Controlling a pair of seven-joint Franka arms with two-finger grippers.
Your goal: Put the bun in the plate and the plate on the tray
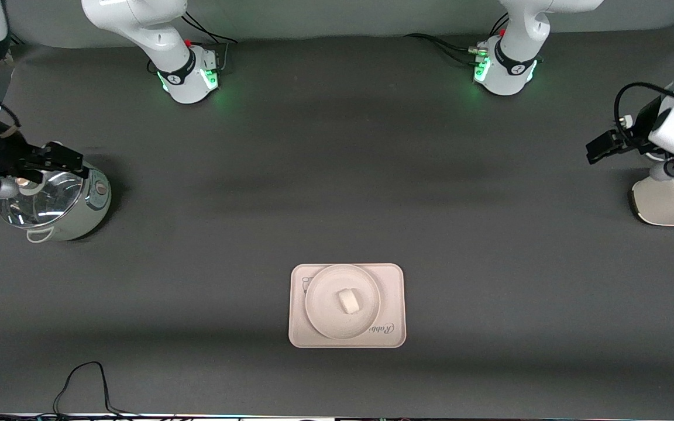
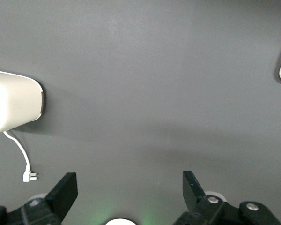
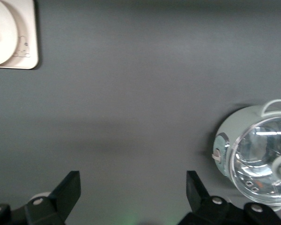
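Dark grey surface [image 1: 337, 175] carries the tray [image 1: 392, 304], plate [image 1: 325, 316] and bun [image 1: 348, 302] already stacked, so the left tool [image 2: 130, 187] over bare cloth and the right tool [image 3: 133, 187] beside the pot [image 1: 56, 204] should best hang with fingers apart, clear of the stack.

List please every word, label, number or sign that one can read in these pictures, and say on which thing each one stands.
"Rabbi": script on the tray, at its corner nearer the front camera toward the left arm's end; the plate covers where the word ends.
Cartoon drawing on the tray, beside the plate: no letters readable.
Small marks on the arm bases: too small to read.
Pot panel: nothing readable.
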